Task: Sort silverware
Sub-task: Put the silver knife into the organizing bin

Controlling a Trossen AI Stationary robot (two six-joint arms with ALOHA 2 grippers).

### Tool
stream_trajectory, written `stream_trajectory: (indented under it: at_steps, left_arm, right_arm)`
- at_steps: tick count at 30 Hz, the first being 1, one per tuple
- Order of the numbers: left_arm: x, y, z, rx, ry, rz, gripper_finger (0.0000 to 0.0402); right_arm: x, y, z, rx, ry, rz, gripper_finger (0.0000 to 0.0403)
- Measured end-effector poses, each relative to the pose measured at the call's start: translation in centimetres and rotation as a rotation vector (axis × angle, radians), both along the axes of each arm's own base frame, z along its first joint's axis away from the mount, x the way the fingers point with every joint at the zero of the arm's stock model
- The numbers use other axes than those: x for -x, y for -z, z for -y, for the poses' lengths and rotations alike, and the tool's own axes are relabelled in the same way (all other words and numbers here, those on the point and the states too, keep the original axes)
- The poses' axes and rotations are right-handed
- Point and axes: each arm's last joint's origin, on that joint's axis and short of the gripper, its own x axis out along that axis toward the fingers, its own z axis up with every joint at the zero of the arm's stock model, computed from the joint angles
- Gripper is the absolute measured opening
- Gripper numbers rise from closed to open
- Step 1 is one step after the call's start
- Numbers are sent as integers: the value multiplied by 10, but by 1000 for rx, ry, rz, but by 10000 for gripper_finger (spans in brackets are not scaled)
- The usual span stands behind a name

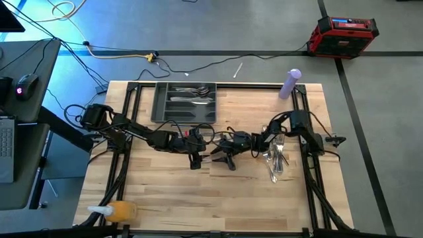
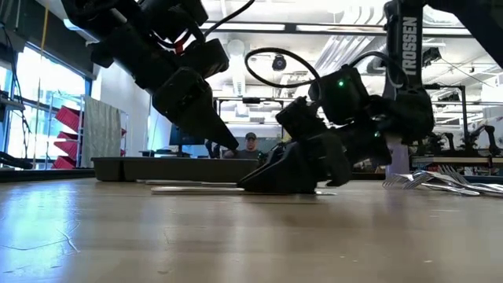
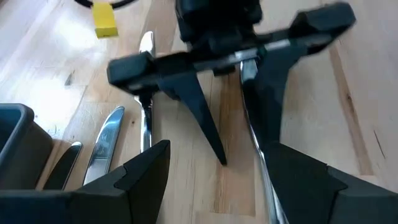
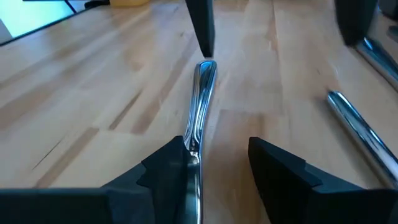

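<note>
Silverware (image 1: 276, 160): loose pile, centre-right of bench (image 1: 165, 198) | one piece (image 4: 200, 106) mid-frame between spread fingers of right gripper (image 1: 223, 158) | left gripper (image 1: 195, 160) adjacent, fingers spread | likely stiff, light, slippery; pinch handle mid-length.

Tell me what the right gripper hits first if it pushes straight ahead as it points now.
Probably the table top: a piece of silverware lies between the right gripper's open fingers, which are already down at the table and point slightly downward. Depth is uncertain.
</note>
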Motion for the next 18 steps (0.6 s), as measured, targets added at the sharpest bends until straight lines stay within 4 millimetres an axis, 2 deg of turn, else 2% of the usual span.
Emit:
stream_trajectory:
  at_steps: [4, 12, 18]
  left_arm:
    - [0, 0, 0, 1, -1, 0, 241]
    - [0, 0, 1, 8, -4, 1, 241]
    - [0, 0, 0, 13, -9, 1, 241]
  right_arm:
    - [-2, 1, -1, 2, 9, 4, 172]
    - [6, -23, 2, -34, 27, -4, 172]
    - [4, -30, -5, -45, 29, 14, 172]
